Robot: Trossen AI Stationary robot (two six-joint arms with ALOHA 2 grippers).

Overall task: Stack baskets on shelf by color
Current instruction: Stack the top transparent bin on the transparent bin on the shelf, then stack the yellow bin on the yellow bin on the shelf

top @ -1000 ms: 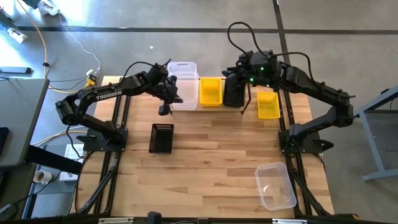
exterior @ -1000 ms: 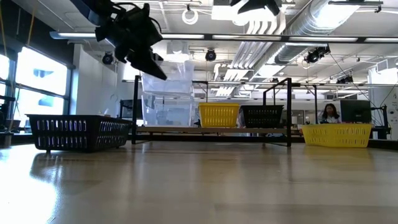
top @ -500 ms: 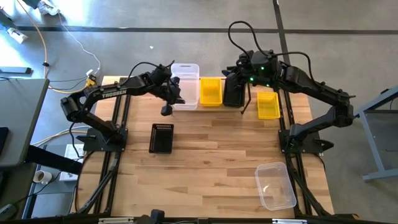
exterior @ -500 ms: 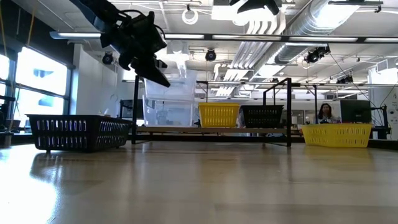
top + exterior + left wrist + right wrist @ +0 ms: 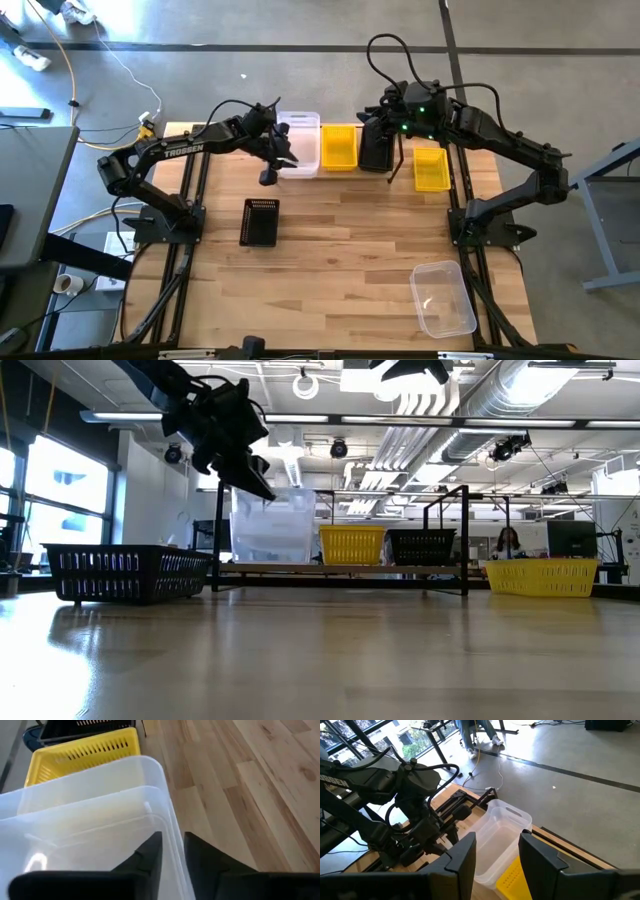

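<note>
Two clear baskets (image 5: pixel 299 140) sit nested at the left end of the shelf (image 5: pixel 300 569). A yellow basket (image 5: pixel 339 147) stands beside them, then a black basket (image 5: pixel 375 152). My left gripper (image 5: pixel 173 851) is open. One finger is inside the top clear basket's near end wall and one is outside it. My right gripper (image 5: pixel 497 865) hangs open and empty above the shelf's right part (image 5: pixel 378 122). My left gripper reaches slanting down from the table's left, near side. Its fingers (image 5: pixel 150 855) stand on either side of the rim of the top clear basket's near end wall (image 5: pixel 170 827). I cannot tell whether either finger touches the rim. The basket rests in the clear one below it.
On the tabletop a yellow basket (image 5: pixel 431 168) lies to the right of the shelf. A black one (image 5: pixel 260 221) lies left of centre and a clear one (image 5: pixel 442 297) at the near right. Black rod frames (image 5: pixel 465 540) rise at the shelf's ends.
The upper clear basket was held raised above the lower one. It has dropped and now sits nested in it on the shelf.
</note>
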